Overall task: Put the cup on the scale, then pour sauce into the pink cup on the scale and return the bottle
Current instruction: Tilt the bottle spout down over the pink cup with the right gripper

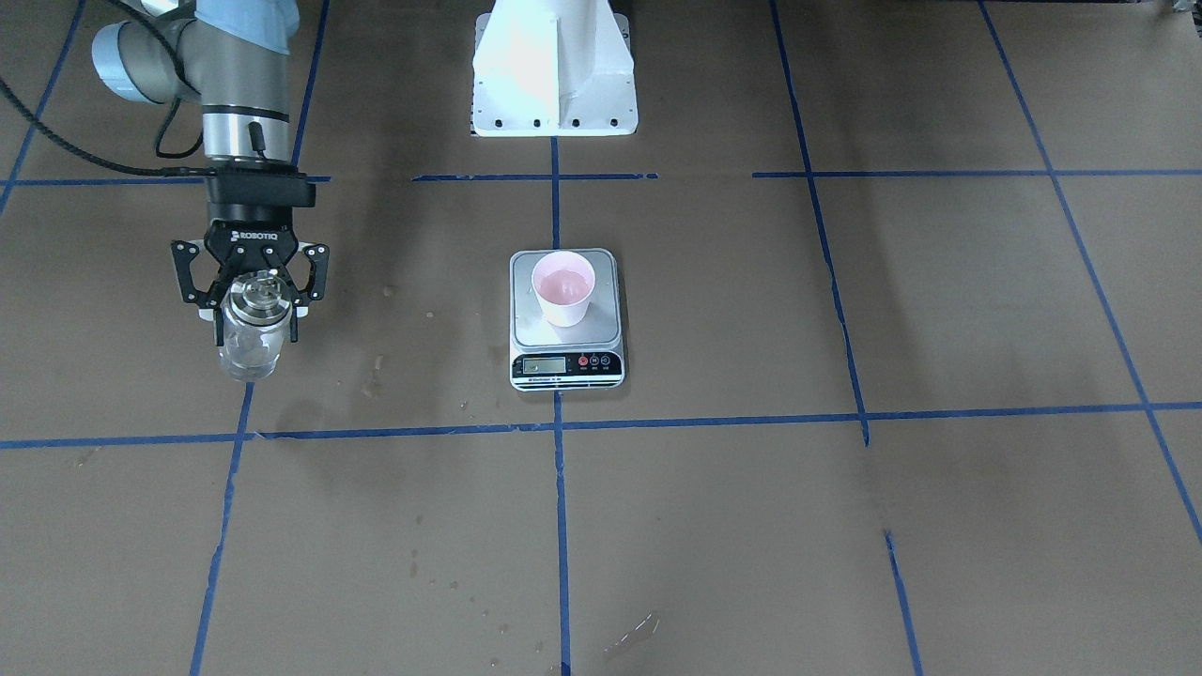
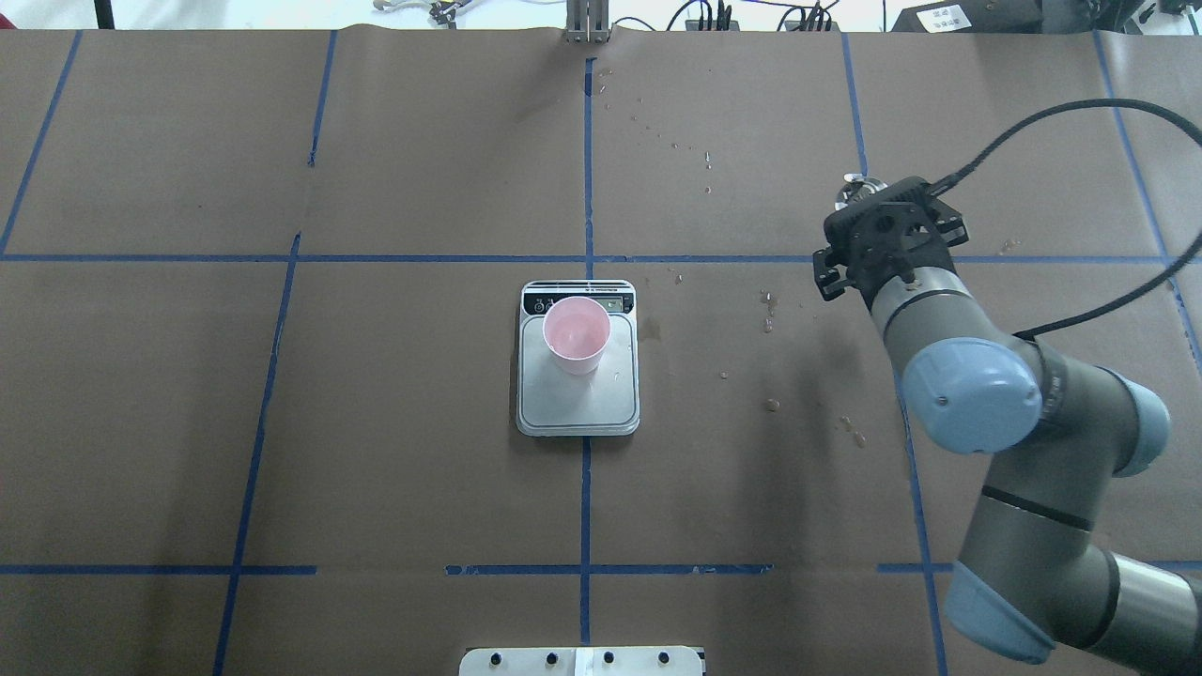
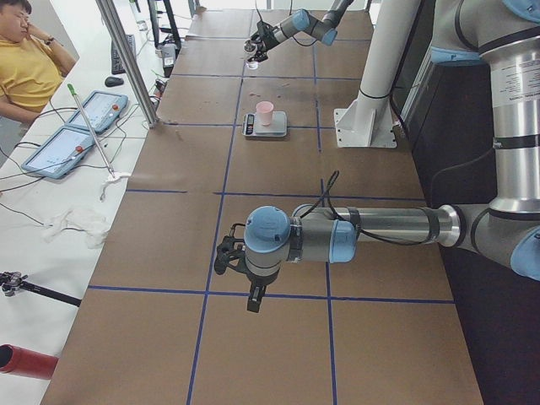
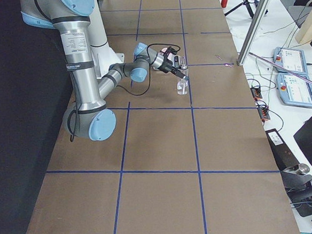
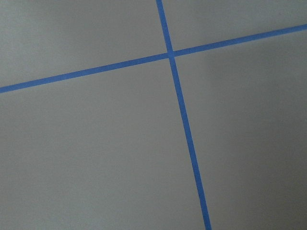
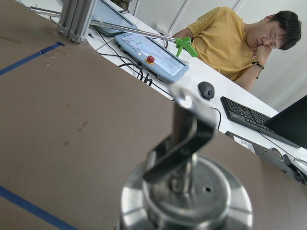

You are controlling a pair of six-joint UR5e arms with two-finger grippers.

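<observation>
Exterior front-facing view: where is the bottle?

— Left of the frame, a bit above mid-height, just above a blue tape line. The right pincer comes down over it from the upper left corner.

Is the pincer clamped on it?

— Its fingers sit on either side of the glass, just under the silver cap. Whether they press on it or stand a little off, I cannot tell. The exterior right view shows the bottle upright, its base held above the desk.

And the cup?

— Centre of the frame, upright on the scale, near the middle of the plate. A shiny surface shows inside the pink cup.

How far is the bottle from the scale?

— Well apart; open brown desk lies between them.

What does the right wrist camera show?

— The cap and its bent spout, close up and blurred, at the bottom centre. In the upper right a person in a yellow shirt sits behind a keyboard.

The left pincer?

— It shows only in the exterior left view, low in the frame's middle, above the desk and far from the scale. I cannot tell whether it is apart or together. Its own camera shows only brown desk and two crossing blue tape lines.
</observation>
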